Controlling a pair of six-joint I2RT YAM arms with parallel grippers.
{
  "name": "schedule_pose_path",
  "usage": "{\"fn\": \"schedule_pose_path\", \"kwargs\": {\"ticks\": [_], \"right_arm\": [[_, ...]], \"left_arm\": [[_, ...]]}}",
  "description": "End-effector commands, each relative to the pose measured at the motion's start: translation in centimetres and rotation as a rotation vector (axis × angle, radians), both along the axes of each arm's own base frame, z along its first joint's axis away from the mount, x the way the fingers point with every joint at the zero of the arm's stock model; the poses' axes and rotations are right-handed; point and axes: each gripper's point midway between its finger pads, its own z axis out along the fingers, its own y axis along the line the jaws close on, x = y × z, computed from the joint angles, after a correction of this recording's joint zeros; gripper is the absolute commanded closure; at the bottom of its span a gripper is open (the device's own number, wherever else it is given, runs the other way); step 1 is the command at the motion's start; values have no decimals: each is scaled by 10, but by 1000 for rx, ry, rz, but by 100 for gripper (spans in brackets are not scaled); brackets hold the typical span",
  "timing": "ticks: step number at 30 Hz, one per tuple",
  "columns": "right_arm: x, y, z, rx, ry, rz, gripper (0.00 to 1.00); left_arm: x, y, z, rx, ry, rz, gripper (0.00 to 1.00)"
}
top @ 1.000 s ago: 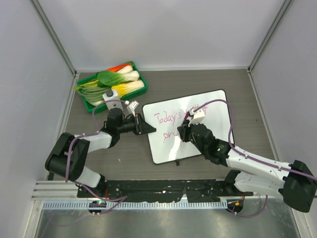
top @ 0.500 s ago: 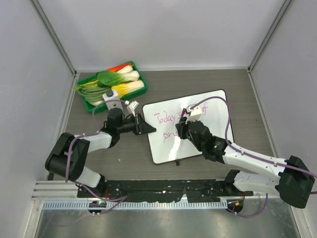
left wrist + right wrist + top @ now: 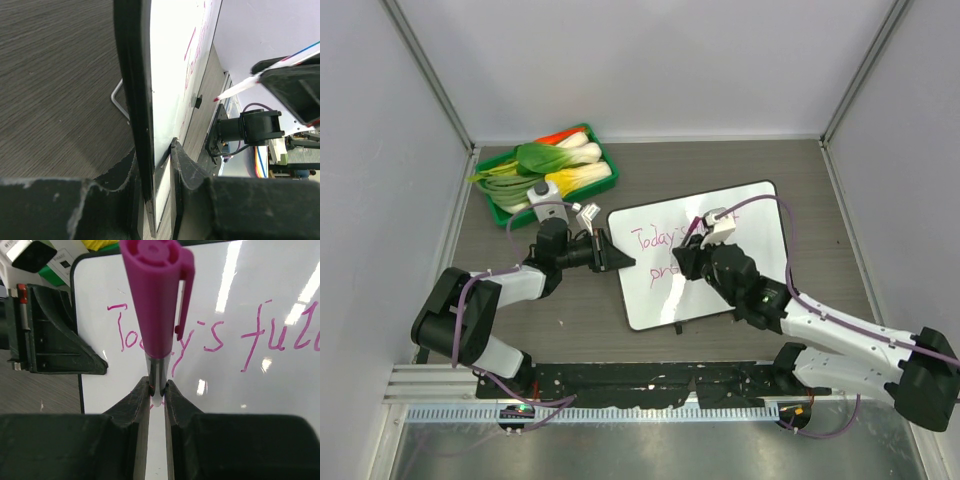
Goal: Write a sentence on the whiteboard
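- Tray [image 3: 497, 214] of greens [image 3: 545, 158] sits at the far left of the table [image 3: 570, 320], same as a second ago.
- Left gripper [image 3: 618, 258] is clamped on the board's left edge. Up close, one finger [image 3: 182, 162] lies on the white face and the other behind the black rim. It has not budged over the last second.
- Board [image 3: 655, 300] lies mid-table, right of the tray and apart from it, turned a little so its far right corner points away. It is in the same spot as before.
- Sentence [image 3: 660, 238] runs in pink across the board's upper left: "Today's", then "ful" by the wrist view, with "pr" begun on a second line below.
- Right gripper [image 3: 683, 262] is closed tight on a pink marker [image 3: 155, 295], whose barrel stands up between the fingers [image 3: 137, 400]. It hangs over the start of the second line.
- Compared with a second ago, it has risen slightly.
- Whether the tip touches the board, I cannot tell.
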Motion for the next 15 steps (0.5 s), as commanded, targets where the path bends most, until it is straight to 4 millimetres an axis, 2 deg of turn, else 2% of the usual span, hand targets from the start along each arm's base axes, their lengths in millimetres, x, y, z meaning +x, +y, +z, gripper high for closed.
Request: {"fn": "schedule_pose_path", "kwargs": {"ticks": [1,3,10,15], "right_arm": [[1,-6,31,97,-65,-18,98],[2,-10,32,101,-70,-27,99],[10,-28,20,129,-35,-49,99],[10,-25,9,117,-26,-32,98]], "left_arm": [[23,21,-40,182,-48,127,100],[23,22,-40,182,-48,128,100],[23,22,-40,181,-49,128,100],[23,21,-40,179,-50,126,100]]}}
